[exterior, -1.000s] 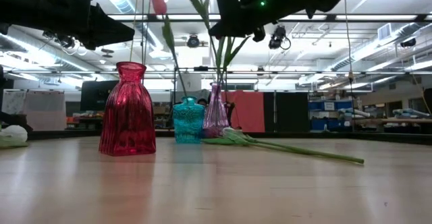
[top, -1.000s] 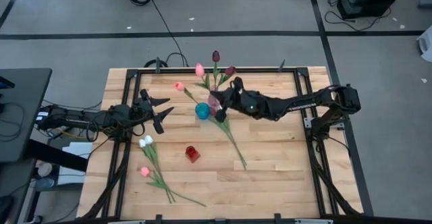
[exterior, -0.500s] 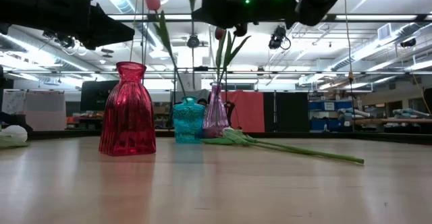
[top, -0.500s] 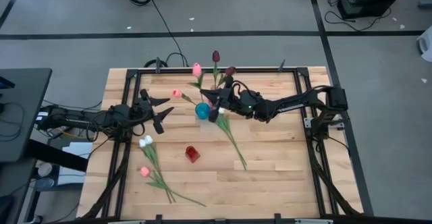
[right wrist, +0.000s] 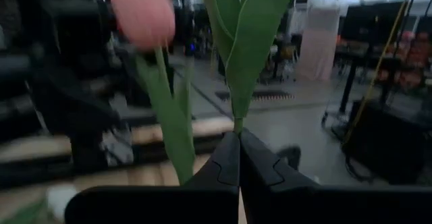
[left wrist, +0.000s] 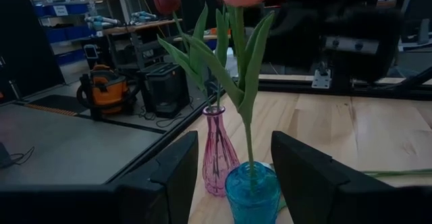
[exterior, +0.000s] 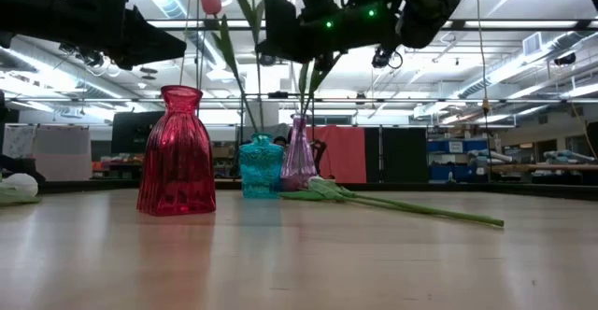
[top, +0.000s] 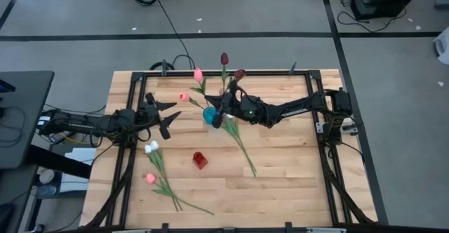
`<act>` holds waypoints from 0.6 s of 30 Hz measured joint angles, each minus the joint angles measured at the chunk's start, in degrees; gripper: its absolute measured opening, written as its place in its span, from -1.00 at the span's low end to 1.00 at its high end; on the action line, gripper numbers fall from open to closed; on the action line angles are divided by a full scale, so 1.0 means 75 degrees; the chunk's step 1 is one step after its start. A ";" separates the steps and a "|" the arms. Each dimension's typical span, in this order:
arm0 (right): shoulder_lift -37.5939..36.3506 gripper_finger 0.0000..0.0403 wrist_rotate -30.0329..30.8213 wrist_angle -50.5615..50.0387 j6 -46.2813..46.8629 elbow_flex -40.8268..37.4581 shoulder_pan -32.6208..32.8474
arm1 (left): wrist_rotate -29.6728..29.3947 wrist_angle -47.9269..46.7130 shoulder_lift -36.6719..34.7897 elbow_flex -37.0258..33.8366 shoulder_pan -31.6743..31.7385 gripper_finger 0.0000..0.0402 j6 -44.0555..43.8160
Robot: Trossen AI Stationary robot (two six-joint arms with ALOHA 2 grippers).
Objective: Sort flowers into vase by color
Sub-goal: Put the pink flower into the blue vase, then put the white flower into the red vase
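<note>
Above teal vase (top: pixel 210 115) | right end effector (top: pixel 219 118) pinching pink tulip (top: pixel 198 74) stem — lowering in | next: release — left end effector (top: pixel 168 115) spread, idle

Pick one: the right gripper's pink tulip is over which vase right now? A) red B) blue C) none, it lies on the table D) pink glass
B: the right gripper is shut on the pink tulip stem, directly above the blue vase; the left wrist view shows a stem entering it.

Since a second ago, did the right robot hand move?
Yes. The right gripper has slid left across the table, from beside the pink vase to over the blue vase, carrying a pink tulip.
</note>
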 joint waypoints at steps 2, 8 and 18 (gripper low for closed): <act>-0.0001 -0.97 0.0077 -0.0153 -0.0002 -0.0018 -0.0003 | 0.0000 0.0009 -0.0003 0.0000 0.0000 -0.04 -0.0001; -0.0015 -0.93 0.0071 -0.1409 0.0338 -0.0055 0.0000 | -0.0001 0.0003 -0.0002 0.0000 0.0000 -0.04 -0.0001; -0.0120 -0.45 -0.0390 -0.4940 0.1332 0.0597 0.0032 | 0.0000 0.0000 0.0000 0.0000 0.0000 -0.04 -0.0001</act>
